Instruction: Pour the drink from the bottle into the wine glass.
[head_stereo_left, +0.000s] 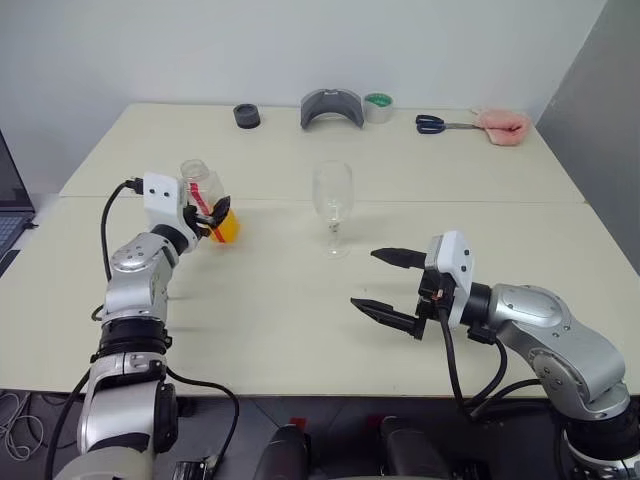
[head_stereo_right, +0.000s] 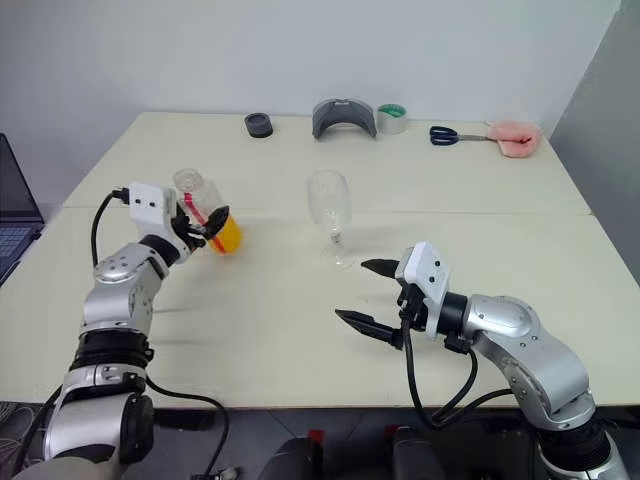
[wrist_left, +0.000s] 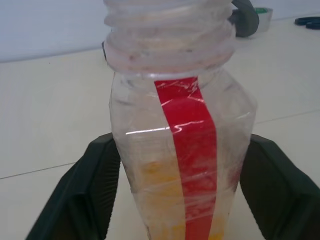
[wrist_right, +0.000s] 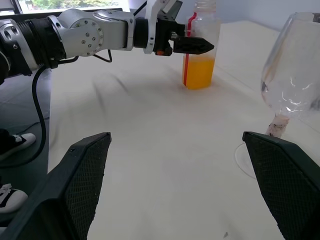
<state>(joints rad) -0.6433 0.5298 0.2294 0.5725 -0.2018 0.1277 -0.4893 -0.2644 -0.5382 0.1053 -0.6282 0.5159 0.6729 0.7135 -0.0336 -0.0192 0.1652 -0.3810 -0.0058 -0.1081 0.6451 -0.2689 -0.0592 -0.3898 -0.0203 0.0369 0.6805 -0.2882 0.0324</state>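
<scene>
Right gripper (head_stereo_left: 385, 282): nearest, fingers spread wide, empty.
Left gripper (head_stereo_left: 211, 217): fingers either side of small clear plastic bottle (head_stereo_left: 208, 203) with red label strip; closing on it, not yet gripping.
Bottle contents: orange-yellow drink (head_stereo_left: 226, 229) in lower part; neck uncapped.
Clear stemmed wine glass (head_stereo_left: 333, 203): mid-table, upright, empty.
Progress: pouring not yet begun.

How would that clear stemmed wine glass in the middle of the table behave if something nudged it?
The clear stemmed wine glass would probably tip easily: a wide bowl sits high on a thin stem over a small round foot. It looks empty, so likely light and quick to slide on the smooth pale table. Thin glass, so probably fragile if it fell.
</scene>
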